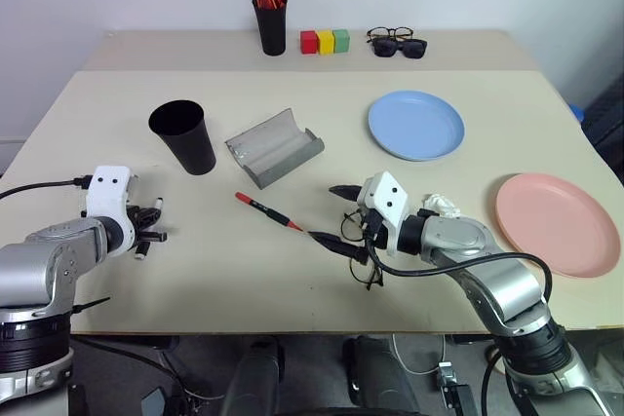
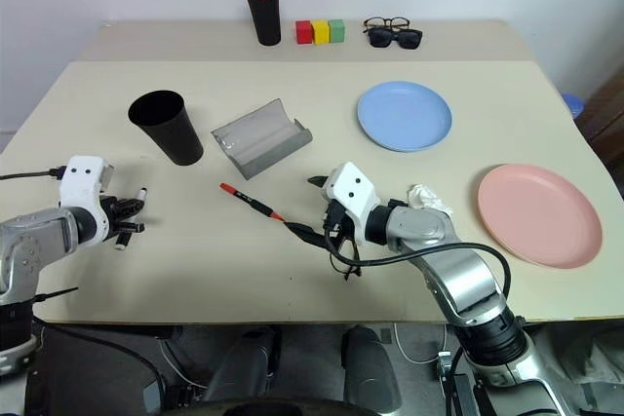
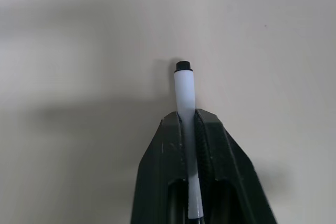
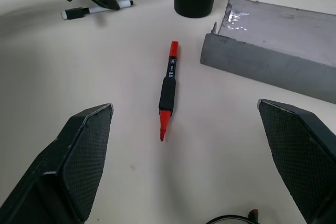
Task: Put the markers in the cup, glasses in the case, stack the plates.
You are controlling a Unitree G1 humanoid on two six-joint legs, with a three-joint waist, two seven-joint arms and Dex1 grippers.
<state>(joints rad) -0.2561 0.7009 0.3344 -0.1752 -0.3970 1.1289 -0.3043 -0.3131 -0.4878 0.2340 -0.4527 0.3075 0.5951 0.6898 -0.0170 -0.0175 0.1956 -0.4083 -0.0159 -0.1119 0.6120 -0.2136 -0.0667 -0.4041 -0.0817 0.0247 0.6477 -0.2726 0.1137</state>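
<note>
Item: white-barrelled marker (image 3: 185, 98), light, stiff, smooth; pinched mid-barrel by closed left gripper (image 3: 190, 129). Red marker (image 4: 168, 90), probably alike; right gripper (image 4: 186, 150) gapes empty over it.

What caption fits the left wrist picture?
The left gripper shut on a white marker lying on the beige table.
</note>
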